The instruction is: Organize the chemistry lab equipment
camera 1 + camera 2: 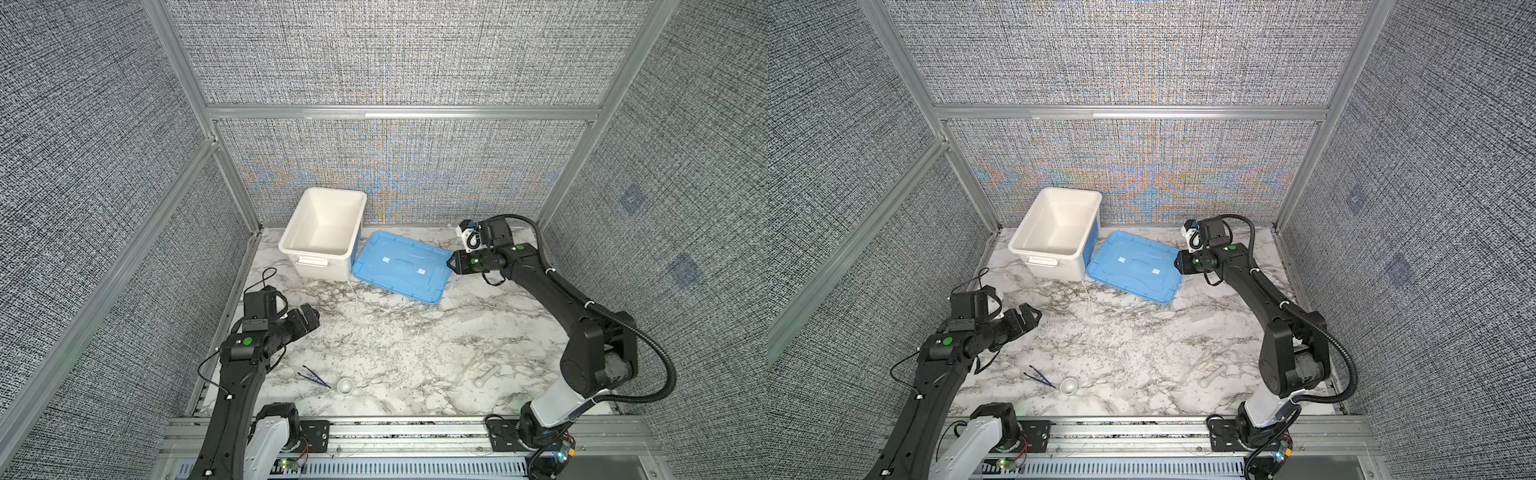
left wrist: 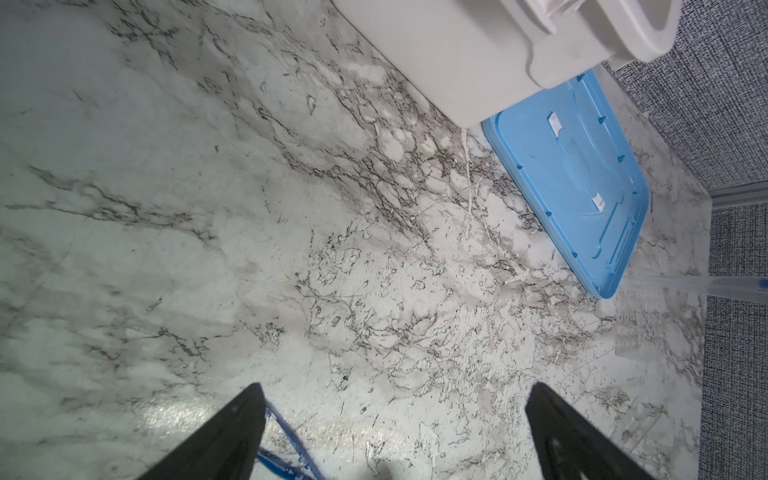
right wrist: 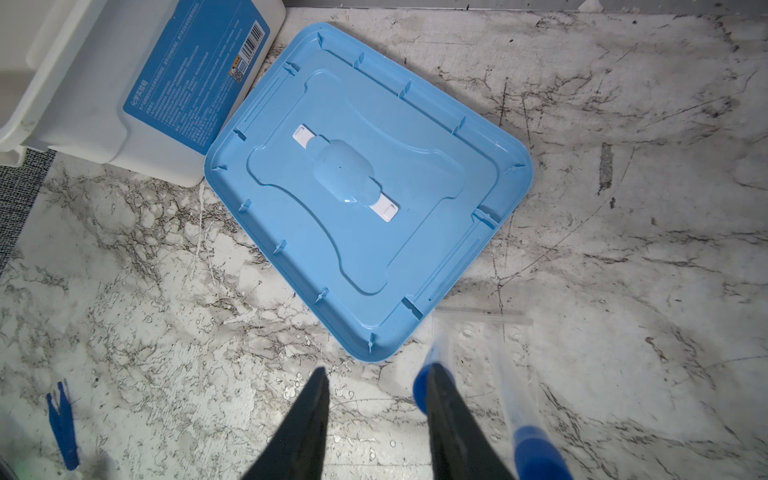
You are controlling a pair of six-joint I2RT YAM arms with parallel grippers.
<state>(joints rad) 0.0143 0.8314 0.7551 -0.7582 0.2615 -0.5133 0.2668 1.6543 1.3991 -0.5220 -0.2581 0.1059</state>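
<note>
**Right gripper open beside the capped tubes, left gripper spread over bare marble**

We find the right gripper by the edge of the blue lid that faces away from the white tub. Its jaws stand apart, and only marble and part of one blue cap show in the gap between them, so it grips nothing. The two clear tubes with blue caps are close by. In the right wrist view one cap sits at the tip and inner side of one finger and the second a little farther out. Both are blurred, so we cannot tell whether the finger touches the nearer cap. A clear plastic piece lies at the foot of the tubes, just beside a corner of the lid.

The left gripper hovers over the left side of the marble table, its jaws spread wide and empty, apart from the tub.

Near the front edge we see the dark thin tweezers and the small round whitish dish close together but not touching. At the front right, near the right arm's base, lie whitish plastic pieces. The tub stands at the back, and the lid lies flat with one corner against the tub's base
</note>
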